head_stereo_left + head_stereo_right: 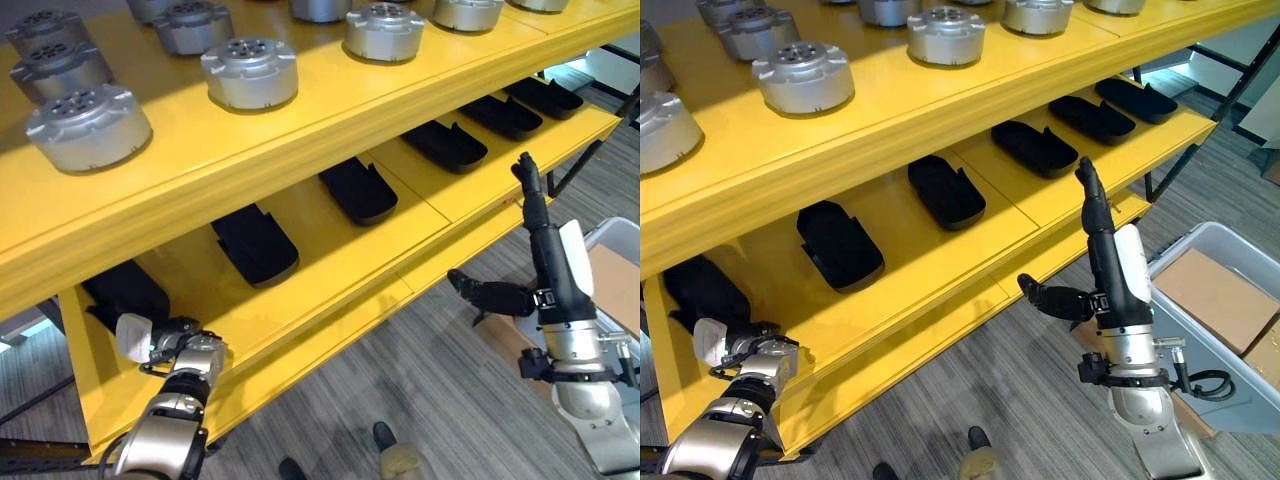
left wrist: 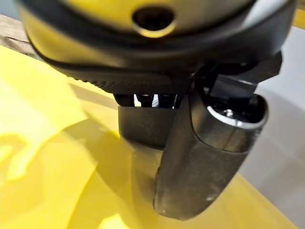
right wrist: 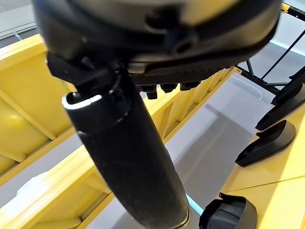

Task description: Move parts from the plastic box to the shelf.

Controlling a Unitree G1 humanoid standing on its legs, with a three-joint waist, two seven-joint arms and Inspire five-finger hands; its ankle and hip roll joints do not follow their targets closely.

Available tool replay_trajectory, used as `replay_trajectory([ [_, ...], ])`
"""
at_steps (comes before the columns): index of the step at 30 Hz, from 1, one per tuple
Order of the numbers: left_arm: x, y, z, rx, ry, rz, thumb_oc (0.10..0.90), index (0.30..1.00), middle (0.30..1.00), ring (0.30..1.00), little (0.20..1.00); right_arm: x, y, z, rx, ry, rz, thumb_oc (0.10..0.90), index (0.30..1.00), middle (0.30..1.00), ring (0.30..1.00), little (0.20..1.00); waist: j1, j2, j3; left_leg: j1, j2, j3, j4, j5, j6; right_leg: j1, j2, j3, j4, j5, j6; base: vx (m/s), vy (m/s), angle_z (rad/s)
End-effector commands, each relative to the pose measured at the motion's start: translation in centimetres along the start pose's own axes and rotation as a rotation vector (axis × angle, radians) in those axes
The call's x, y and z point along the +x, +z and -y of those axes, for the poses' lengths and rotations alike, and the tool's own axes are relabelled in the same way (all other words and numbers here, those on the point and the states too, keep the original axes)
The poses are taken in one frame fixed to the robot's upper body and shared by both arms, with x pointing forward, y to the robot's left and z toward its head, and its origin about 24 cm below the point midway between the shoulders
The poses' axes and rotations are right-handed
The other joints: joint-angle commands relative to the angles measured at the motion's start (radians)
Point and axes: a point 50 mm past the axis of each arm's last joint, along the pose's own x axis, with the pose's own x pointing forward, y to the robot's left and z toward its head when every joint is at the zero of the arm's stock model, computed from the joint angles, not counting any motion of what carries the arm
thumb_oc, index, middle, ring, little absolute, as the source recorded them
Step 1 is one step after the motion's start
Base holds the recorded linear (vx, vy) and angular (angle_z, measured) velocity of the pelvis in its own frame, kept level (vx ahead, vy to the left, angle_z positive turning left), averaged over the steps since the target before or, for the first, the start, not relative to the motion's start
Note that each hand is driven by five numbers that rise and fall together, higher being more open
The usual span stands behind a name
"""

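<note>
right hand (image 1: pixel 1110 270) empty, fingers straight and released, raised before the yellow shelf (image 1: pixel 1040 215); left hand (image 1: pixel 165 345) at shelf's lower edge, finger state cannot tell.

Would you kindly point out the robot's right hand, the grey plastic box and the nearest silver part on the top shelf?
right hand (image 1: pixel 1110 285), right eye view, on its palm.
plastic box (image 1: pixel 1181 254), right eye view, on its near rim.
silver part (image 1: pixel 88 126), left eye view, on its top face.

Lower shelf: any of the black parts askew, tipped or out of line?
Nothing stands out. The black parts lie in an even row on the lower shelf, all angled alike. The silver parts above stand upright.
</note>
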Motion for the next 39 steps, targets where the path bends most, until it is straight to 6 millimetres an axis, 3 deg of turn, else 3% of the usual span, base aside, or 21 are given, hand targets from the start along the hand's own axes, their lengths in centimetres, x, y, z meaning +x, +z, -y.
replay_trajectory([
  [1,0.3,-0.4,-0.1,-0.005,0.02,-0.049,0.9,1.0,1.0,1.0,1.0,2.9,3.1,2.0,0.028,-0.129,0.211,0.9,1.0,1.0,1.0,1.0,0.037,-0.025,-0.034,0.039,0.05,0.017,0.096,-0.168,0.006,-0.08,0.003,-0.066,0.133,-0.096,0.015,-0.04,-0.043,0.01],
  [13,-0.3,-0.7,0.3,0.104,0.022,0.047,0.9,1.0,1.0,1.0,1.0,2.7,2.8,1.6,0.035,-0.134,0.194,0.9,1.0,1.0,1.0,1.0,0.05,-0.031,-0.037,0.045,0.05,0.014,0.085,-0.164,0.006,-0.071,0.003,-0.073,0.125,-0.093,0.015,0.0,-0.002,0.0],
  [15,0.0,0.3,0.0,0.18,0.033,0.146,0.9,1.0,1.0,1.0,1.0,2.7,2.8,1.5,0.04,-0.136,0.189,0.9,1.0,1.0,1.0,1.0,0.052,-0.029,-0.038,0.047,0.049,0.015,0.08,-0.163,0.006,-0.071,0.003,-0.074,0.124,-0.092,0.016,0.0,0.0,0.0],
  [18,0.0,0.3,-0.1,0.187,0.031,0.156,0.9,1.0,1.0,1.0,1.0,2.7,2.8,1.5,0.04,-0.136,0.189,0.9,1.0,1.0,1.0,1.0,0.052,-0.029,-0.039,0.048,0.049,0.014,0.08,-0.163,0.006,-0.071,0.003,-0.074,0.124,-0.092,0.016,0.0,0.0,0.0],
  [20,-0.5,2.1,0.5,0.334,-0.029,0.328,0.9,1.0,1.0,1.0,1.0,2.6,2.8,1.6,0.046,-0.13,0.192,0.9,1.0,1.0,1.0,1.0,0.051,-0.019,-0.036,0.049,0.045,0.014,0.07,-0.159,0.007,-0.073,0.002,-0.074,0.122,-0.089,0.018,-0.05,0.013,0.01],
  [27,-0.9,2.9,1.0,0.478,-0.111,0.486,0.9,1.0,1.0,1.0,1.0,2.9,2.9,1.6,0.055,-0.116,0.203,0.9,1.0,1.0,1.0,1.0,0.053,-0.006,-0.036,0.049,0.038,0.011,0.064,-0.16,0.008,-0.072,-0.002,-0.077,0.118,-0.088,0.019,0.0,0.0,0.0],
  [39,-2.3,1.7,2.1,0.598,-0.226,0.598,0.9,1.0,1.0,1.0,1.0,3.3,3.1,1.8,0.05,-0.099,0.218,0.9,1.0,1.0,1.0,1.0,0.073,0.017,-0.03,0.043,0.031,-0.005,0.059,-0.157,0.007,-0.074,-0.01,-0.091,0.114,-0.085,0.02,0.0,0.0,0.0],
])
